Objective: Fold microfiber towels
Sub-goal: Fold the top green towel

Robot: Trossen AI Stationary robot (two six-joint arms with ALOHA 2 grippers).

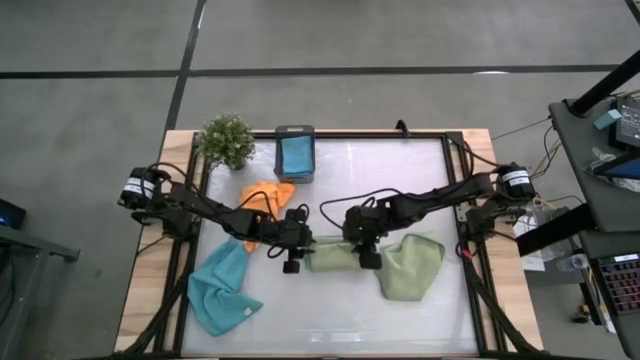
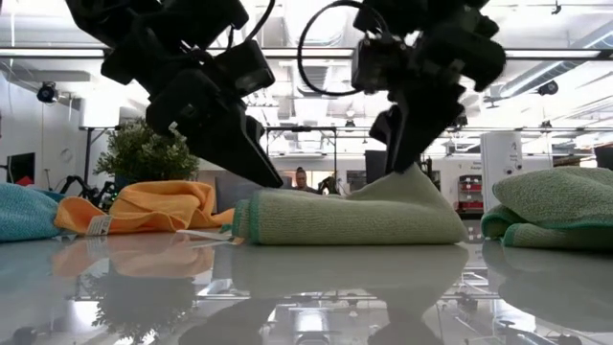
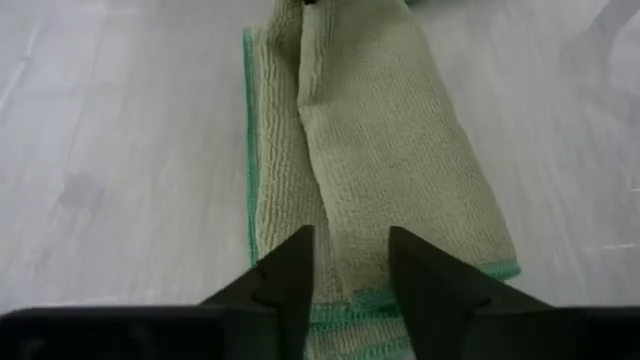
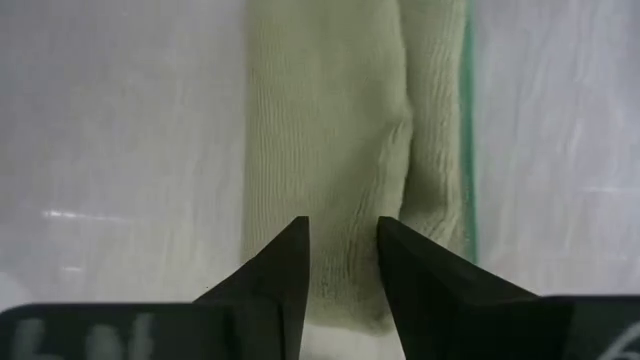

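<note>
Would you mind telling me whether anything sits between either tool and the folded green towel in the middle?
Nothing visible does. The left tool and right tool are each at one end of the folded green towel, with no other object between.

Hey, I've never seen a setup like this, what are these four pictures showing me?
It is a two-armed robot folding cloths on a white table. One picture looks straight down, one looks level across the tabletop, and two come from cameras on the wrists. The left end effector and the right end effector sit at opposite ends of a folded sage green microfiber towel, fingers slightly apart; whether they grip it is unclear. Nearby lie a crumpled second sage green towel, a light blue towel and an orange towel. At the back stand a small potted plant and a dark box holding another blue cloth.
</note>
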